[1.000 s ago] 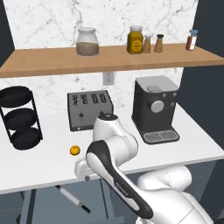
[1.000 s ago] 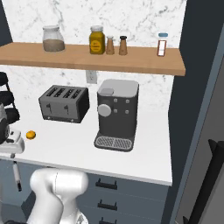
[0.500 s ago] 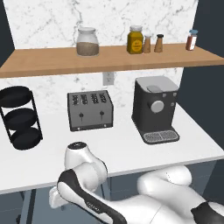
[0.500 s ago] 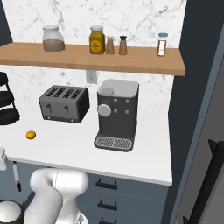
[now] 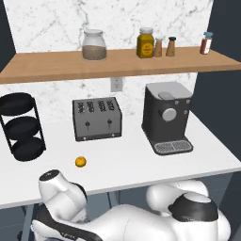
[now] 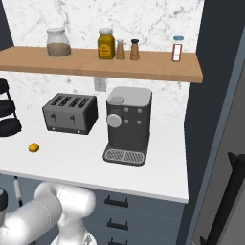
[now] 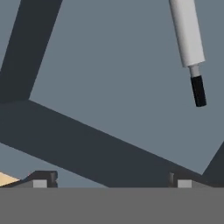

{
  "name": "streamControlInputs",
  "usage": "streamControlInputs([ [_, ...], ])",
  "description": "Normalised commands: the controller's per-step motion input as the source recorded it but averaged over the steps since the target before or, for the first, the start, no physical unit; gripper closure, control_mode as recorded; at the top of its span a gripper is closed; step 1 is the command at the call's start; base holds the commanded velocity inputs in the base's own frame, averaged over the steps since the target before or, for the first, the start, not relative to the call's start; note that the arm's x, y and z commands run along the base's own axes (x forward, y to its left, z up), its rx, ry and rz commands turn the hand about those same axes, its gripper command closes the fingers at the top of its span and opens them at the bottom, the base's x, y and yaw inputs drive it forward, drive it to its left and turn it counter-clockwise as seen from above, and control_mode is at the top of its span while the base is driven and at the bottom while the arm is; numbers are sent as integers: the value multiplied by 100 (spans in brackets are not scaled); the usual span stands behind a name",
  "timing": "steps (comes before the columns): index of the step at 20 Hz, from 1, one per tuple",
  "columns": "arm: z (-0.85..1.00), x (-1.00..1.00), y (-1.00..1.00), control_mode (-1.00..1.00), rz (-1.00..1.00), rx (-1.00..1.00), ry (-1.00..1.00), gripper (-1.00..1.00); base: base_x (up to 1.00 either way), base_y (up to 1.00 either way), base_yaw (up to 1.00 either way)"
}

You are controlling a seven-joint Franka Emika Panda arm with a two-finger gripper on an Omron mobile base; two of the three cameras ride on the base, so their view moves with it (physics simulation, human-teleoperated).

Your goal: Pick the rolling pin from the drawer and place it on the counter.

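In the hand view the rolling pin (image 7: 187,30) lies at the upper right on the drawer's grey-blue floor (image 7: 109,65). It is a white-grey cylinder, and its thin black handle (image 7: 198,91) points down toward me. My gripper (image 7: 111,181) is open, its two dark fingertips (image 7: 43,179) low in the picture, with nothing between them and well apart from the pin. From the right base view the rolling pin (image 6: 17,187) shows below the front edge of the white counter (image 6: 95,167), beside my lowered arm.
On the counter (image 5: 132,164) stand a toaster (image 5: 96,118), a coffee machine (image 5: 167,117), a black tiered rack (image 5: 21,127) and a small orange fruit (image 5: 80,161). A wooden shelf (image 5: 117,61) with jars hangs above. Dark drawer walls (image 7: 87,148) cross the hand view.
The arm has swung down from above the counter's front edge to below it, so the hand now looks into the drawer. The gripper stays open.
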Motion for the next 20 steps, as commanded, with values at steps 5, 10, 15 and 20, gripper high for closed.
streamControlInputs([
  [5, -32, 8, 0, -100, -10, 0, -3, -100, 0, 0, 0],
  [10, -54, 0, -2, -100, -15, 2, -3, -100, 0, 0, 0],
  [15, -53, 2, 0, -100, -9, 5, 0, -100, 0, 0, 0],
  [20, -46, 2, 0, -100, -4, 0, 0, -100, 0, 0, 0],
])
